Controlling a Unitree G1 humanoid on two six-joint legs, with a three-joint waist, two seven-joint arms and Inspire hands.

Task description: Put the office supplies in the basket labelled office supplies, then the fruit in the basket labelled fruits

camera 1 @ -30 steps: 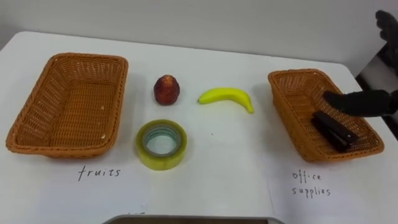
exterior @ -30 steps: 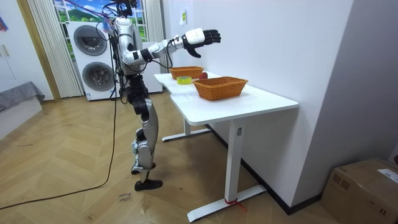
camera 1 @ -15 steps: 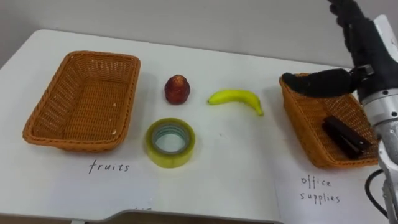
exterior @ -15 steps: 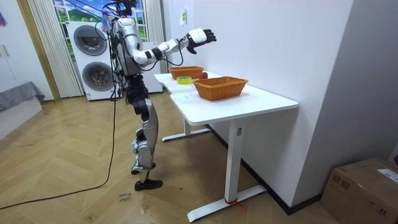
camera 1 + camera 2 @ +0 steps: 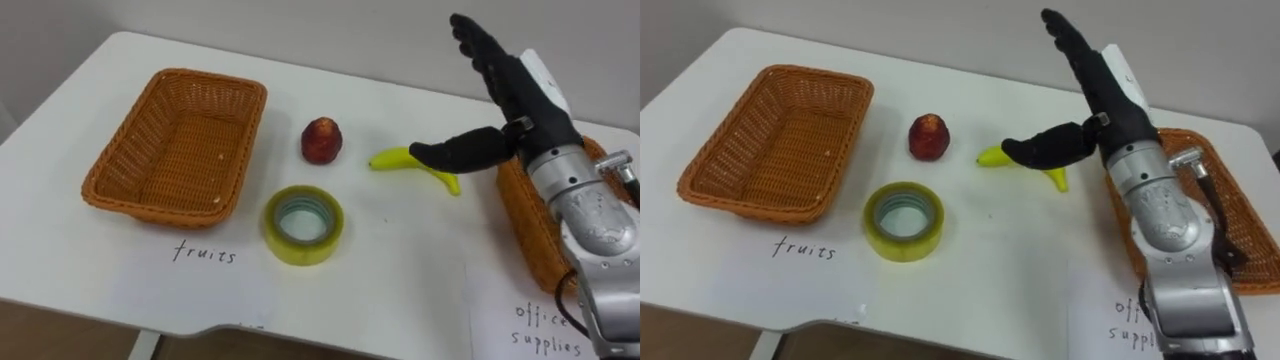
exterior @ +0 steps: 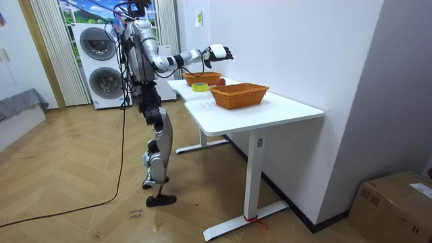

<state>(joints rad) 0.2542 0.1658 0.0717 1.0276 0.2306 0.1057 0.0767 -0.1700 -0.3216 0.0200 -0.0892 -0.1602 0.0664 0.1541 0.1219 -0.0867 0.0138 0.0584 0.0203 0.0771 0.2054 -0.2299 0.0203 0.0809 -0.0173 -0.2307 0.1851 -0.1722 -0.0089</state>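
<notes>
Landmark: yellow tape roll (image 5: 303, 224), lying flat near the front of the white table (image 5: 420, 285). You read every place below from it.
Right hand (image 5: 527, 105): raised over the table, beyond the tape roll and to its right. The fingers are straight and spread, the thumb sticks out sideways toward the tape roll's side, and the hand holds nothing.
Banana (image 5: 393, 158): on the table beyond the tape roll and to its right. You see the thumb across its middle, but you cannot tell whether they touch.
Red fruit (image 5: 321, 140): just beyond the tape roll, upright, apart from it.
Left basket (image 5: 175, 145): wicker, left of the tape roll and a little beyond it.
Right basket (image 5: 1240, 200): wicker, well to the right of the tape roll, partly behind the forearm.
Stance: in the room view the robot stands upright at the table's long front side, with its right arm stretched out over the tape roll's side of the table.
</notes>
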